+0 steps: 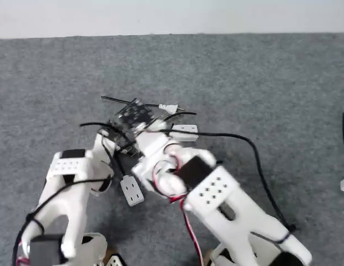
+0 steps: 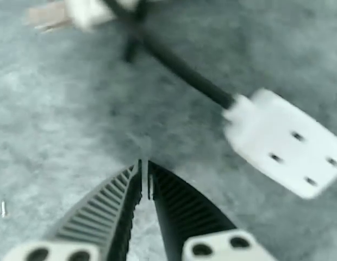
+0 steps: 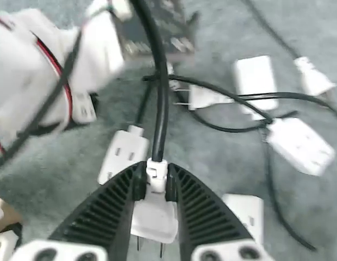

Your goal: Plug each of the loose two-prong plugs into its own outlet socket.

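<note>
- High view: on the grey carpet-textured worktop (image 1: 283, 77), two white arms lean together over a tangle of black cords (image 1: 227, 134). Their grippers sit a little apart in it. A white rectangular outlet block (image 1: 132, 191) lies between the arms. A second outlet block (image 1: 184, 132) lies just beside the tangle, and a loose white plug (image 1: 169, 108) rests at its far edge.
- Left wrist view: the left gripper (image 2: 144, 168) has its dark ribbed fingers pressed together with nothing between them, over bare worktop. A white four-slot outlet (image 2: 285, 144) on a black cord lies near, clear of the fingers. A blurred white plug end (image 2: 84, 11) lies beyond.
- Right wrist view: the right gripper (image 3: 156, 173) pinches a white two-prong plug (image 3: 155, 215) by its body. The prongs point back toward the wrist and its black cord runs away ahead. A white outlet strip (image 3: 122, 155) lies just beside the fingertips. Farther off lie a spare outlet (image 3: 301, 144) and an unplugged white plug (image 3: 204, 98) among the cords.
</note>
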